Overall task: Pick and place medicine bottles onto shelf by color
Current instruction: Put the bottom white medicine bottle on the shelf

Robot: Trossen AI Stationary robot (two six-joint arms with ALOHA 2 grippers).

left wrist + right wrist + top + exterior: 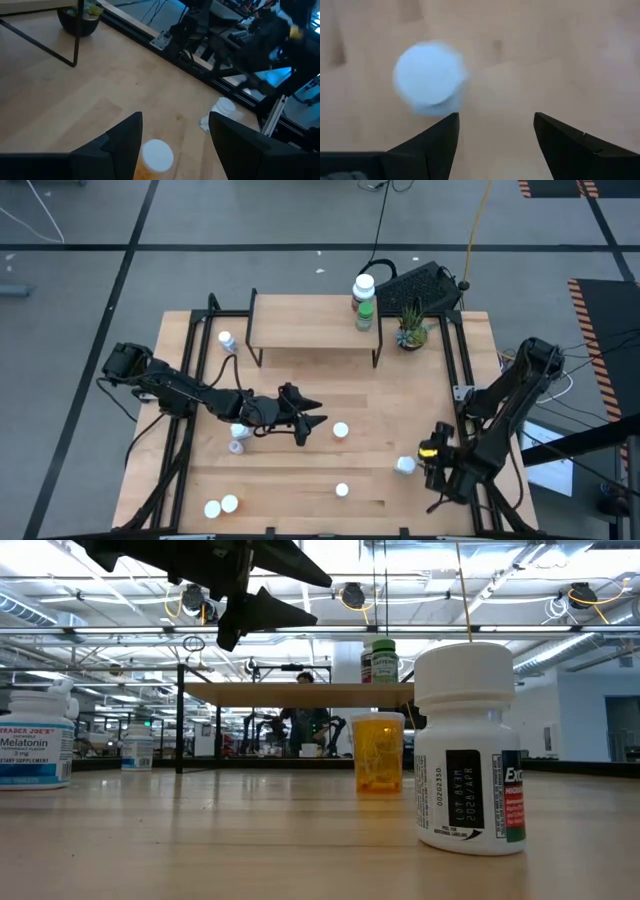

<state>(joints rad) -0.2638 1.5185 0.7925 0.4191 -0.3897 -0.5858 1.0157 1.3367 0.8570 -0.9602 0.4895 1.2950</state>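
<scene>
The left gripper (318, 422), fingers spread and holding nothing, hangs over the table's middle just short of the white-capped orange bottle (341, 430); if it drops off-centre, a finger could tip that bottle over. The right gripper (424, 451), also spread and empty, sits by the right edge next to a white bottle (405, 465) and could knock it aside. The light-wood table (300, 390) carries the shelf (310, 325) along its far edge, a green-capped and a white-capped bottle at the shelf's right end, with an open workshop beyond.
</scene>
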